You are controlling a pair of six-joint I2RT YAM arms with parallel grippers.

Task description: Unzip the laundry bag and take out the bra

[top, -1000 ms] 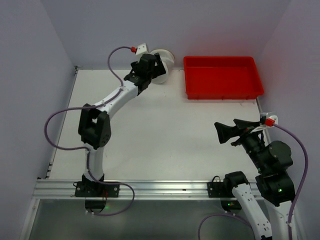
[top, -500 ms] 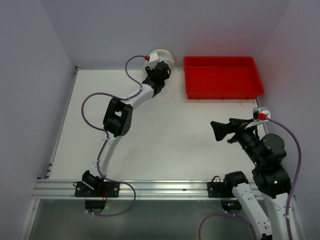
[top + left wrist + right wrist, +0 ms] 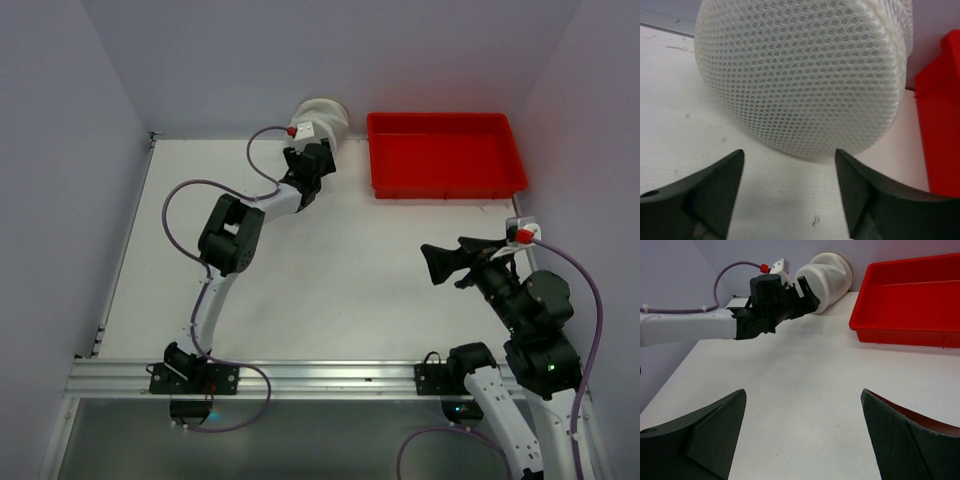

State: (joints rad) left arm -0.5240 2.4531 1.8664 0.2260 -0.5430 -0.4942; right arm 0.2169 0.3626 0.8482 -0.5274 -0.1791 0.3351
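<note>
white table (image 3: 350,270) | laundry bag (image 3: 800,75): drum-shaped honeycomb mesh | left end effector (image 3: 789,157) spread | right end effector (image 3: 804,396) spread

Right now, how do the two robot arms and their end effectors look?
Both arms have white links and black joint housings: the left arm and the right arm. A purple cable loops along each one, ending in a white plug with a red tip. The left end effector and the right end effector each have two dark wedge-shaped fingers.

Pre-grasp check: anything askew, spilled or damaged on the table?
Nothing stands out. The laundry bag stands on edge at the back wall, visible mesh intact, beside the red tray. The left pincer is open just short of it.
</note>
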